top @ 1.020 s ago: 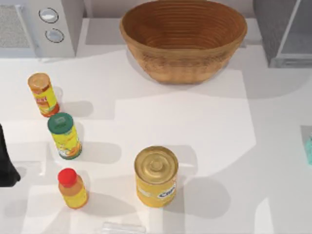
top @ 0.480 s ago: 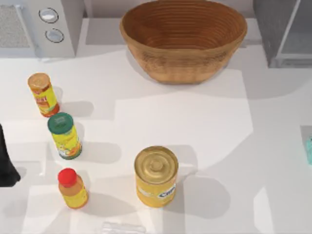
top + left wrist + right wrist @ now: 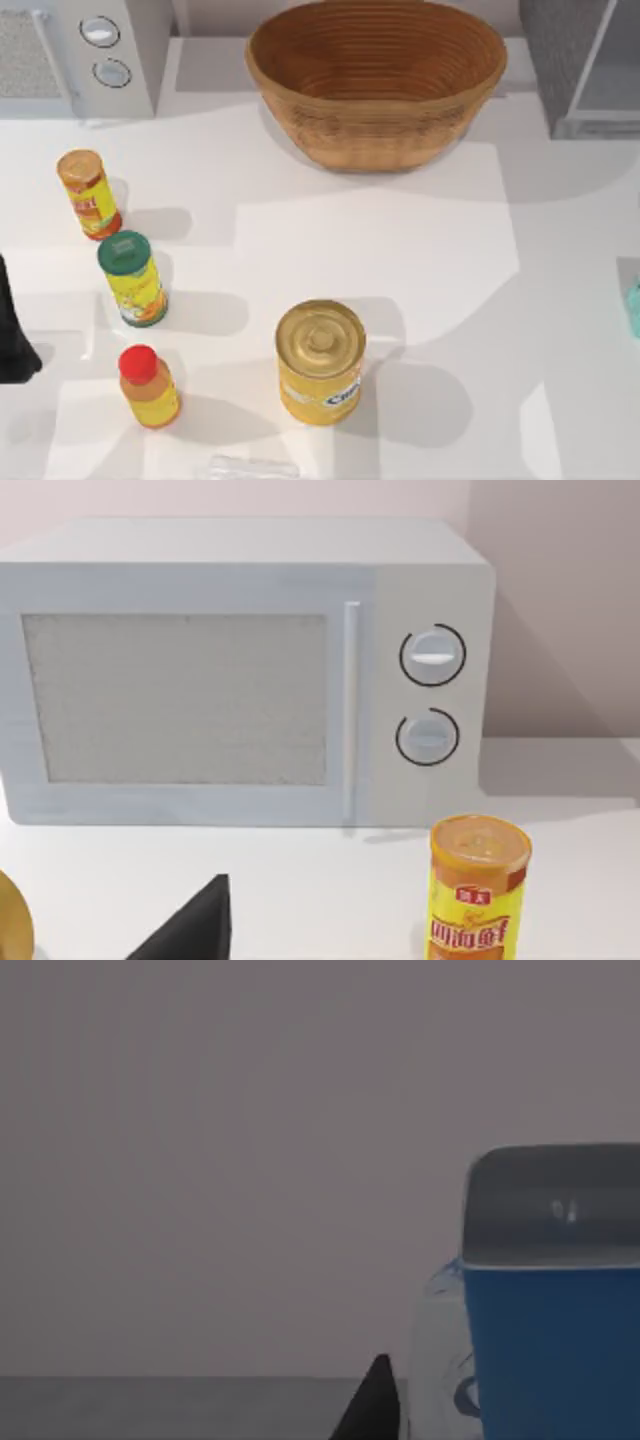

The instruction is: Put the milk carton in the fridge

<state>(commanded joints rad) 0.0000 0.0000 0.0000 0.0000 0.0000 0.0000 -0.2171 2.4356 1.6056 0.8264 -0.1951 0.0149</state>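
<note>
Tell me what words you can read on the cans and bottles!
Nothing reads clearly.
Orange-lidded can: yellow label with red characters, too blurred to read.
Gold-lidded can: blue lettering, too blurred.
Green-lidded can: print too small.
Red-capped bottle: no text seen.
Milk carton: blue marks, unreadable.
Microwave: no words.
</note>
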